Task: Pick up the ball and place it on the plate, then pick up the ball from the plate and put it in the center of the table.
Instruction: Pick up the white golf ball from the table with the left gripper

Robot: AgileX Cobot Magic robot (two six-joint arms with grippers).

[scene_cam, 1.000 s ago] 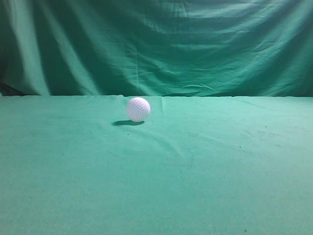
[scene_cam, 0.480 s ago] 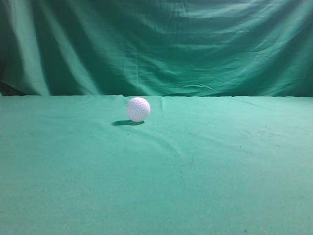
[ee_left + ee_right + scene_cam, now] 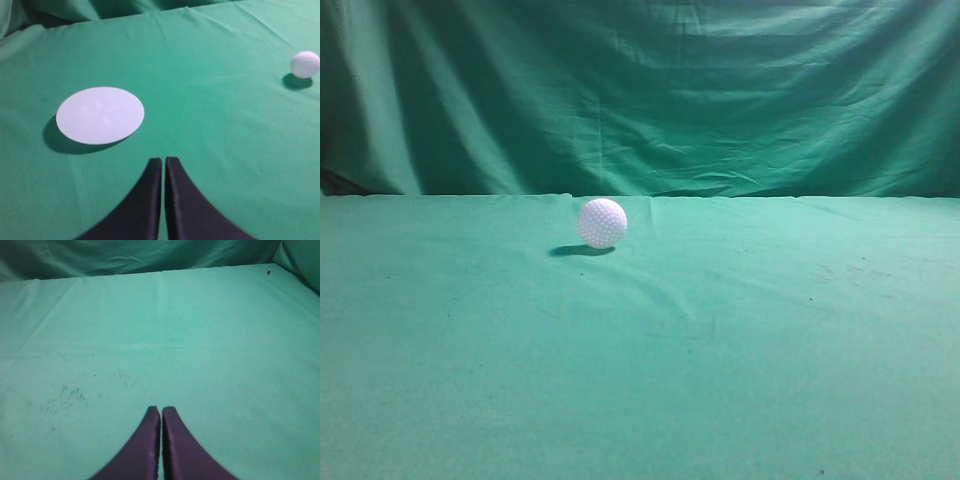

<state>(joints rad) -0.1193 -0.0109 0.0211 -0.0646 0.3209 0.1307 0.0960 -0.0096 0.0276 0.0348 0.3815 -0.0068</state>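
Note:
The white dimpled golf ball (image 3: 603,223) rests on the green table (image 3: 720,330) toward the far side, left of the middle. It also shows in the left wrist view (image 3: 305,64) at the far right. A flat round white plate (image 3: 100,115) lies on the cloth in the left wrist view, left of and beyond my left gripper (image 3: 163,161), which is shut and empty. The plate is out of the exterior view. My right gripper (image 3: 161,410) is shut and empty over bare cloth. Neither gripper shows in the exterior view.
A draped green curtain (image 3: 640,90) hangs behind the table's far edge. Dark specks (image 3: 65,397) mark the cloth in the right wrist view.

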